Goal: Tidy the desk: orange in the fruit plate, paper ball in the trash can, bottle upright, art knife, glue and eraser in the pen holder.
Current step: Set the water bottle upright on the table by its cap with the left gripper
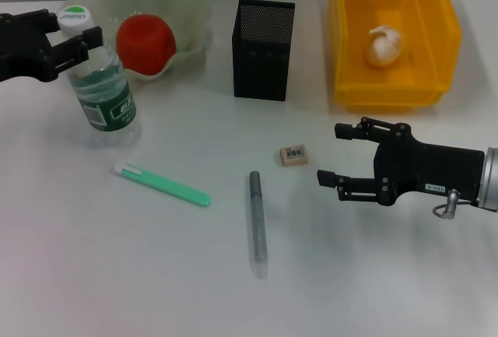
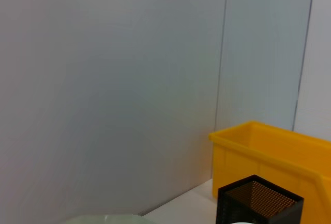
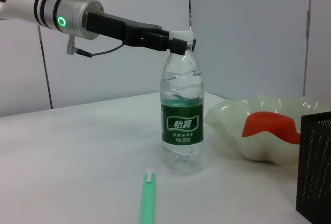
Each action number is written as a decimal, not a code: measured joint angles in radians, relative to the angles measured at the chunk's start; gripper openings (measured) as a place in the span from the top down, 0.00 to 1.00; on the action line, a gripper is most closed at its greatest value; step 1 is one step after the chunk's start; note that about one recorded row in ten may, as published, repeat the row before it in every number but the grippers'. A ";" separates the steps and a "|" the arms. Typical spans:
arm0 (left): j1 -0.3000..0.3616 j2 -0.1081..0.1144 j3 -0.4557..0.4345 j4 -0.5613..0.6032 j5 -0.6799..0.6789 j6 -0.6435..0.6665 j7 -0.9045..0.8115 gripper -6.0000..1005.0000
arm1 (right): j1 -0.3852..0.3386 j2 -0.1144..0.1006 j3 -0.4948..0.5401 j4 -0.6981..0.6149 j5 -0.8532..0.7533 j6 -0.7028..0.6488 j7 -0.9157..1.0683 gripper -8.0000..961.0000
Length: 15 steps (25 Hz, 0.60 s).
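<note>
The bottle (image 1: 103,84) stands upright at the left, and my left gripper (image 1: 76,32) is shut on it at the neck just under the white cap; the right wrist view shows the same grip on the bottle (image 3: 182,115). In the fruit plate (image 1: 194,10) lies the orange (image 1: 145,43). The paper ball (image 1: 385,45) rests inside the yellow trash can (image 1: 393,92). Loose on the table are the eraser (image 1: 293,155), the green art knife (image 1: 162,184) and the grey glue stick (image 1: 257,222). The black pen holder (image 1: 263,49) stands at the back centre. My right gripper (image 1: 334,154) hovers open just right of the eraser.
The white table runs to a pale wall behind. The pen holder (image 2: 258,203) and trash can (image 2: 274,157) stand close together at the back. The art knife (image 3: 147,198) lies in front of the bottle.
</note>
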 joint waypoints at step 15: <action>-0.006 -0.001 -0.001 -0.044 -0.002 -0.075 0.024 0.55 | -0.001 -0.001 0.000 0.000 0.000 0.000 0.000 0.14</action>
